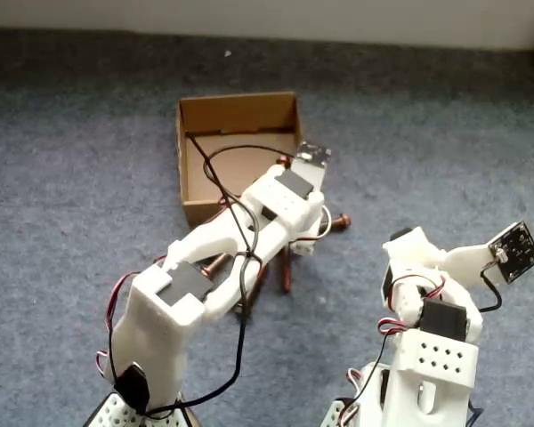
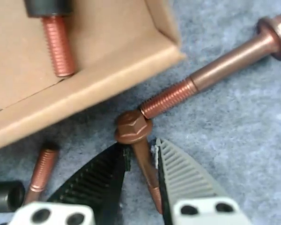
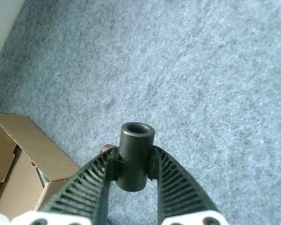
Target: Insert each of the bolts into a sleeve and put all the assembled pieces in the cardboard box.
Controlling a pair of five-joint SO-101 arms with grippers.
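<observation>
Bolt (image 2: 141,154) beside the cardboard box (image 2: 84,91) has its shank between the closing jaws of the left gripper (image 2: 141,146), head touching a second bolt (image 2: 225,61) that could be snagged on lifting, while a sleeve (image 3: 135,161) is pinched in the right gripper (image 3: 132,157).

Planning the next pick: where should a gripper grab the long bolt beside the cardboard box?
Take the long bolt by its smooth shank, from above, closing across its axis. It lies flat on the carpet, and its threaded end sits against the head of the other bolt between the left gripper's jaws, so avoid that end.
</observation>
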